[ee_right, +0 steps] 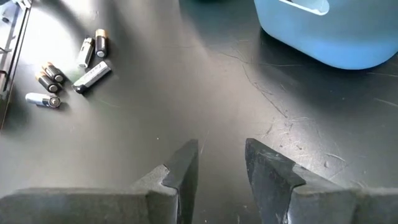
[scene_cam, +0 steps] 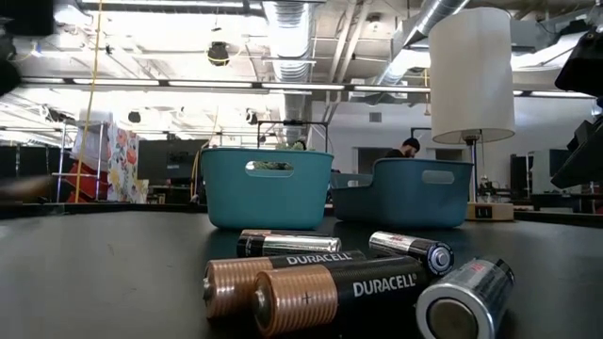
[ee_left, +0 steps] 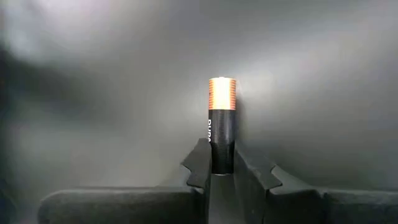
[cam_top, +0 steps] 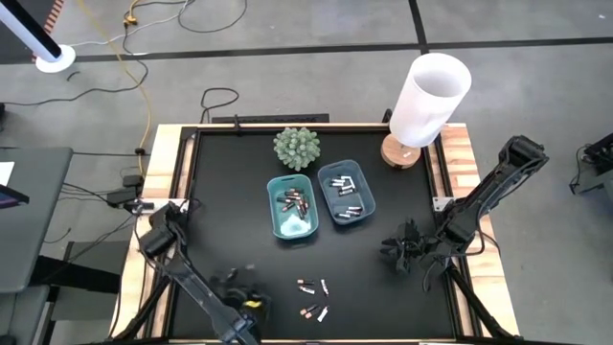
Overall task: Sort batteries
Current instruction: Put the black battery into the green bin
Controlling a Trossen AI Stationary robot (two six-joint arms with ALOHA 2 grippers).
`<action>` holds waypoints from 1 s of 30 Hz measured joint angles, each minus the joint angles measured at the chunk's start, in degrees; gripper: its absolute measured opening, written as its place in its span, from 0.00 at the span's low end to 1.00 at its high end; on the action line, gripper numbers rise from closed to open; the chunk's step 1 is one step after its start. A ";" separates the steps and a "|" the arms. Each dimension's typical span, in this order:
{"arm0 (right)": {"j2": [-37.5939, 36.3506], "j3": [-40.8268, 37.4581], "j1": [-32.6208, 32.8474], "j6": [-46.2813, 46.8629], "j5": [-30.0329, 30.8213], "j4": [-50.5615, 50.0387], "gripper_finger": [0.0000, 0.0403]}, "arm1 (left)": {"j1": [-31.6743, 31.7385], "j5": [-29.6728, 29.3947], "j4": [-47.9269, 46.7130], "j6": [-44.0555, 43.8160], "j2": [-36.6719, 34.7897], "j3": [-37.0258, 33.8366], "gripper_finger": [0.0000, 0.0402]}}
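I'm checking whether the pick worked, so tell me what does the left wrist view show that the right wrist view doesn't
Only the left wrist view shows the left gripper shut on a black and copper battery, copper end pointing away from the fingers. Only the right wrist view shows the open, empty right gripper, the loose batteries lying on the table, and part of a blue tray. Both show the dark tabletop behind their own fingers.

A spiky green plant [cam_top: 297, 148] sits at upper centre of the black table [cam_top: 230, 201], just above two teal trays [cam_top: 291, 207]. A white lamp [cam_top: 428, 103] on a wooden base stands upper right. Cables [cam_top: 134, 57] trail across the upper-left floor.
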 joint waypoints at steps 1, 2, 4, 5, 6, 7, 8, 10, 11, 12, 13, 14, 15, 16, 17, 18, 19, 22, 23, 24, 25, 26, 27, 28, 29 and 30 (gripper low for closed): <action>0.00 0.00 0.00 0.00 0.00 0.01 0.37 | 0.70 -2.83 -1.23 0.68 -0.64 0.46 0.09; 0.02 0.00 0.00 0.00 0.00 0.01 0.37 | 1.23 -6.05 -1.76 1.18 -1.92 1.16 0.09; 0.00 0.00 -0.16 -0.07 0.02 0.20 0.37 | 2.22 -13.51 -3.09 1.97 -5.33 2.13 0.09; 0.00 0.00 -0.40 -0.23 0.00 0.19 0.37 | 3.02 -15.96 -4.75 3.14 -7.11 2.05 0.09; 0.00 0.00 -0.54 -0.35 0.02 0.31 0.37 | 3.92 -18.47 -5.43 4.93 -8.63 1.97 0.09; 0.00 0.00 -0.89 -0.39 0.04 0.53 0.37 | 5.12 -20.56 -5.16 7.12 -10.18 1.93 0.09; 0.00 0.00 -1.32 -0.47 0.04 0.65 0.37 | 6.69 -22.45 -4.75 9.51 -11.81 1.94 0.09; 0.00 0.00 -2.07 -0.50 0.07 0.74 0.37 | 10.71 -25.58 -5.57 15.57 -15.05 2.00 0.09; 0.00 0.00 -2.43 -0.66 0.05 0.74 0.37 | 12.93 -26.16 -5.57 19.23 -16.66 2.00 0.09; 0.01 0.00 -2.69 -1.23 0.06 0.80 0.37 | 15.30 -26.58 -4.95 23.21 -17.90 2.02 0.09; 0.02 0.00 -2.78 -1.79 0.08 0.88 0.37 | 18.06 -26.53 -4.01 27.70 -19.07 2.05 0.09; 0.00 0.00 -3.02 -1.96 0.07 0.84 0.37 | 20.66 -26.50 -2.67 32.50 -19.68 2.05 0.09; 0.00 0.00 -3.12 -2.01 0.07 0.66 0.37 | 23.54 -26.21 -0.96 37.64 -20.12 2.04 0.09; 0.00 0.00 -3.19 -2.25 0.04 0.58 0.37 | 26.39 -25.98 1.06 42.98 -20.47 2.03 0.09; 0.01 0.00 -3.34 -3.23 0.04 0.57 0.37 | 29.19 -25.74 3.53 48.65 -20.63 2.03 0.09; 0.00 0.00 -3.39 -4.49 0.07 0.58 0.37 | 32.17 -24.69 6.11 54.99 -20.70 2.03 0.09; 0.00 0.00 -3.39 -5.76 0.07 0.58 0.37 | 35.14 -22.36 8.92 61.59 -20.74 1.89 0.09; 0.00 0.00 -3.39 -7.45 0.04 0.58 0.37 | 43.83 -9.09 20.60 79.44 -20.78 -1.52 0.09; 0.02 0.00 -3.39 -7.45 0.04 0.55 0.37 | 46.47 -4.32 24.12 84.28 -20.64 -3.11 0.09; 0.02 0.00 -3.27 -7.45 0.04 0.53 0.37 | 48.73 -0.30 26.26 87.95 -20.54 -4.62 0.09; 0.12 0.00 -3.14 -7.45 0.04 0.55 0.37 | 50.83 1.96 27.00 90.43 -20.52 -5.85 0.09; 0.27 0.00 -2.90 -7.46 0.07 0.58 0.37 | 52.70 2.90 26.67 91.82 -20.60 -6.87 0.09; 0.50 0.00 -2.65 -7.49 0.05 0.55 0.37 | 54.22 3.45 26.27 92.68 -20.71 -7.81 0.09; 0.80 0.00 -2.38 -7.51 0.04 0.59 0.37 | 55.69 4.97 26.43 93.37 -20.84 -8.87 0.09; 1.02 0.00 -2.25 -7.59 0.04 0.59 0.37 | 56.98 7.30 27.05 94.19 -20.84 -9.83 0.09; 1.30 0.00 -2.12 -7.63 0.04 0.60 0.37 | 58.08 10.26 28.11 95.18 -20.83 -10.94 0.09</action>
